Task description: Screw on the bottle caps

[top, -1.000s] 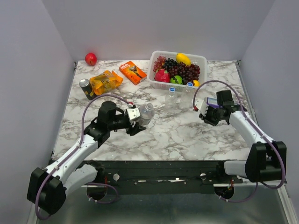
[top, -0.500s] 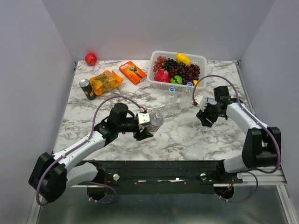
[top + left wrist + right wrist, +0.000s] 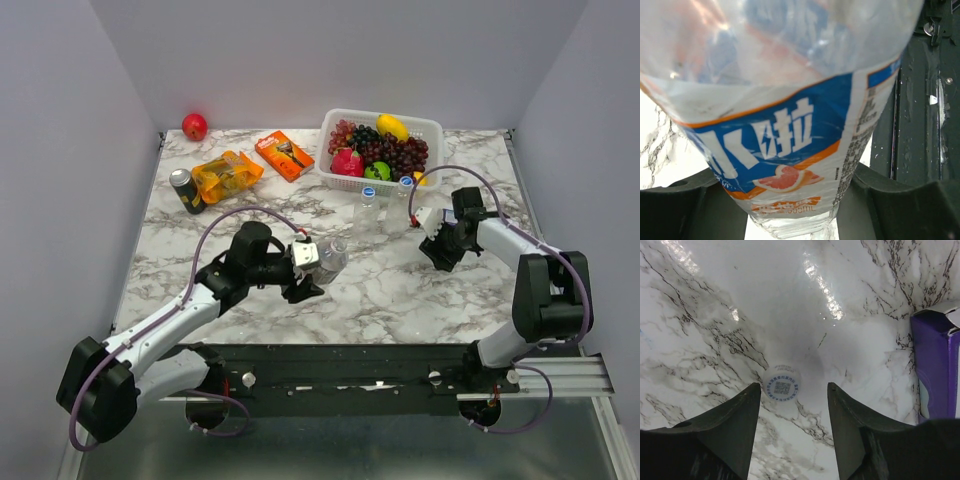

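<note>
Left claw (image 3: 790,192) is clamped snug on the labelled bottle (image 3: 331,257), holding it tilted near mid-table. Right claw (image 3: 793,389) hangs part-open with nothing in it, fingers straddling the whitish cap (image 3: 782,387) lying flat on the table (image 3: 840,285).

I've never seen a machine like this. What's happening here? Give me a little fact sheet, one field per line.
job: screwing caps onto bottles
left claw: shut on the labelled bottle, which is held tilted
right claw: open, one finger on either side of the whitish cap
whitish cap: lying on the marble table, not gripped, blue printed code on top
beside it: purple box
far side: fruit basket
</note>
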